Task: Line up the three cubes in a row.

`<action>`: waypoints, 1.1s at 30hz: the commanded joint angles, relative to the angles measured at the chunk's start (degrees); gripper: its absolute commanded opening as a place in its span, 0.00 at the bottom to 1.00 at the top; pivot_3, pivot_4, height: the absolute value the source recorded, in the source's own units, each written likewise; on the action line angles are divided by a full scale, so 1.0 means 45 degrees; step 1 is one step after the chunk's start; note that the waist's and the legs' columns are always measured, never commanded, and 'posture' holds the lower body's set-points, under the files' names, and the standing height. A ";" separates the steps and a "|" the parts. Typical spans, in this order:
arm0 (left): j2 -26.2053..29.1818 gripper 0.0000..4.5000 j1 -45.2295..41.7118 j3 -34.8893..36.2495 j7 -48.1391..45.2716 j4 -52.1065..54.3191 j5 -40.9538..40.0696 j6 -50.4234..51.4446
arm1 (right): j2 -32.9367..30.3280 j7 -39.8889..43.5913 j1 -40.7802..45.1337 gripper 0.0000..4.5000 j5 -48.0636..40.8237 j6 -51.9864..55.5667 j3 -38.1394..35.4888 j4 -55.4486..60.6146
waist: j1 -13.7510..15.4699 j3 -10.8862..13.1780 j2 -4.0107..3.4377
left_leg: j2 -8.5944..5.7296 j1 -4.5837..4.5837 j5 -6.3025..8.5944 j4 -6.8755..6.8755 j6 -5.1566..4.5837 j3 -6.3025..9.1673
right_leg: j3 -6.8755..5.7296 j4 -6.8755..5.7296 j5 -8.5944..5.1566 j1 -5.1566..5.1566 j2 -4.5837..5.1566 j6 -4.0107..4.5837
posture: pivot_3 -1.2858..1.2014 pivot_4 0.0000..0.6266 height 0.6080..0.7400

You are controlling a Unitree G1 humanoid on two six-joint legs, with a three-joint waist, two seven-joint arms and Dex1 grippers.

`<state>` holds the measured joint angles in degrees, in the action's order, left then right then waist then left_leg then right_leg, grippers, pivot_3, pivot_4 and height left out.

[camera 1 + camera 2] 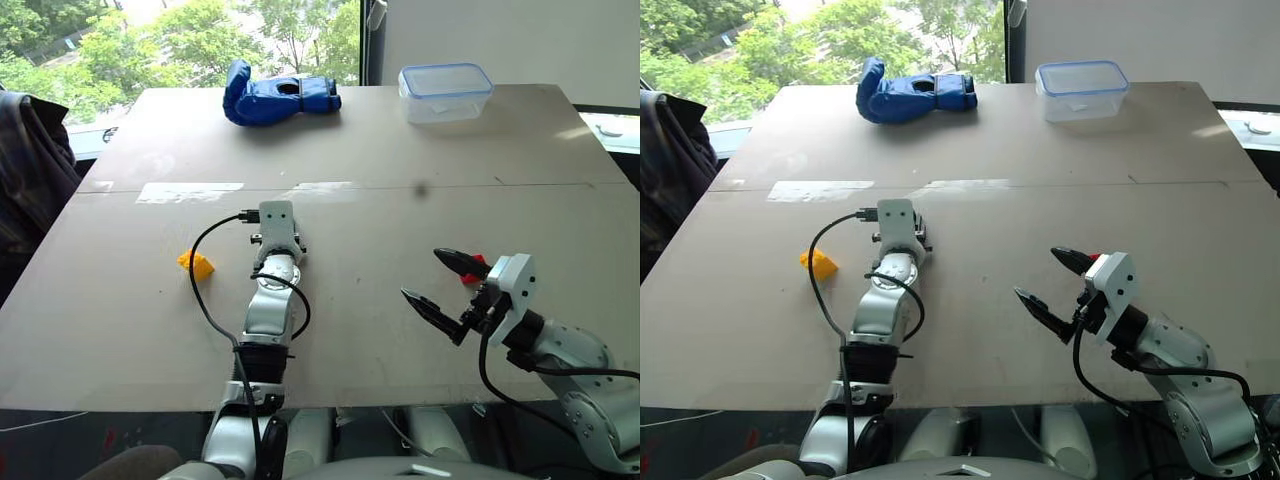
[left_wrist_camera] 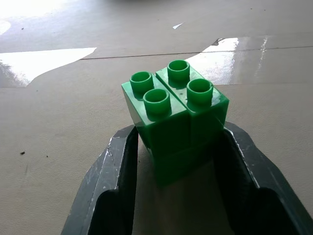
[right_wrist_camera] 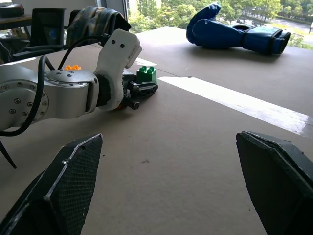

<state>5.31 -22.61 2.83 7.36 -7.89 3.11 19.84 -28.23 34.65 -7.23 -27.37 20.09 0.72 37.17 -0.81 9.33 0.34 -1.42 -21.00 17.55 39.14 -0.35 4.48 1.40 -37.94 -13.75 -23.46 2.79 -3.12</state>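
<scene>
**A:** Cubes first, from the head camera: where are they lying?

**B:** The yellow cube (image 1: 196, 264) is sitting toward the table's (image 1: 100, 330) left edge, just left of the left arm (image 1: 268, 310). The red cube (image 1: 474, 268) is peeking out right behind the right gripper (image 1: 421, 273), toward the near right corner. That claw is gaping wide and holding nothing.

**A:** And the left wrist camera?

**B:** The left gripper (image 2: 178, 132) is clamping the green cube (image 2: 175, 115), with one finger pressing on each flank. The studs are facing up and the base looks to be resting on the table.

**A:** Is the right wrist camera agreeing?

**B:** Yes. It is showing the green cube at the left claw's tip, out in the middle of the table. A bit of the yellow one is showing beyond that arm.

**A:** So what is the next move hinging on?

**B:** I'm judging that green is sitting between the other two, a little farther from the near edge than either. Yellow is lying nearer the left arm and red nearer the right. The row seems likeliest to run from the left edge to the right.
</scene>
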 commanded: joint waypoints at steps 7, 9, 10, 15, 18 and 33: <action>0.2969 0.37 0.0812 -0.1893 -0.9570 0.0099 -0.2465 -0.4291 | -0.0043 0.0213 -0.0001 1.00 -0.0044 -0.0472 -0.0282 0.0047 | 0.0142 0.0000 0.0000 | -0.0002 -0.0015 -0.0001 0.0002 0.0001 0.0008 | -0.0018 0.0015 -0.0001 0.0000 0.0019 0.0001 | 0.52 0.24 1.00; 0.3494 0.37 0.0671 -0.2663 -1.1879 -0.0235 -0.2758 -0.5250 | -0.0086 0.0277 -0.0070 1.00 -0.0056 -0.0546 -0.0433 -0.0065 | 0.0124 0.0000 -0.0001 | -0.0003 -0.0014 0.0000 0.0001 0.0000 0.0006 | -0.0017 0.0018 -0.0001 0.0001 0.0018 0.0002 | 0.52 0.24 1.00; 0.3622 0.37 0.0520 -0.2949 -1.2801 -0.0444 -0.2893 -0.5604 | -0.0136 0.0342 -0.0137 1.00 -0.0085 -0.0607 -0.0576 -0.0140 | 0.0119 0.0000 -0.0001 | -0.0003 -0.0013 0.0000 0.0000 -0.0001 0.0005 | -0.0017 0.0018 -0.0001 0.0001 0.0017 0.0002 | 0.52 0.24 1.00; 0.3416 0.37 -0.0421 -0.3751 -1.5708 -0.1726 -0.3485 -0.6557 | -0.0739 0.1044 -0.0987 1.00 -0.0461 -0.0934 -0.1973 -0.0590 | 0.0094 0.0001 0.0000 | -0.0010 -0.0018 0.0025 0.0000 -0.0046 0.0007 | -0.0020 0.0017 -0.0001 0.0002 0.0012 0.0002 | 0.52 0.24 1.00; 0.2995 0.37 -0.1119 -0.4079 -1.6550 -0.3128 -0.3195 -0.7477 | -0.1159 0.1589 -0.1691 1.00 -0.0645 -0.1241 -0.2952 -0.0920 | 0.0060 0.0001 0.0000 | -0.0030 -0.0016 0.0030 0.0002 -0.0056 0.0003 | -0.0020 0.0017 -0.0001 0.0004 0.0005 0.0002 | 0.52 0.24 1.00; 0.1250 0.37 -0.4883 -0.4287 -1.9490 -0.9661 -0.2262 -1.0296 | -0.0980 0.2126 -0.3181 1.00 -0.0698 -0.2063 -0.3833 -0.1013 | 0.0003 0.0007 0.0010 | -0.0047 0.0002 0.0038 0.0008 -0.0073 -0.0004 | -0.0008 0.0009 -0.0003 0.0020 -0.0005 -0.0004 | 0.52 0.24 1.00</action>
<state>11.20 -43.19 -16.49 -78.89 -50.21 -7.73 -23.82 -32.76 44.23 -21.38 -30.15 12.05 -15.53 30.52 -0.80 9.35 0.38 -1.64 -21.00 17.72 39.18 -0.68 4.46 1.36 -37.90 -13.76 -23.37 2.76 -3.14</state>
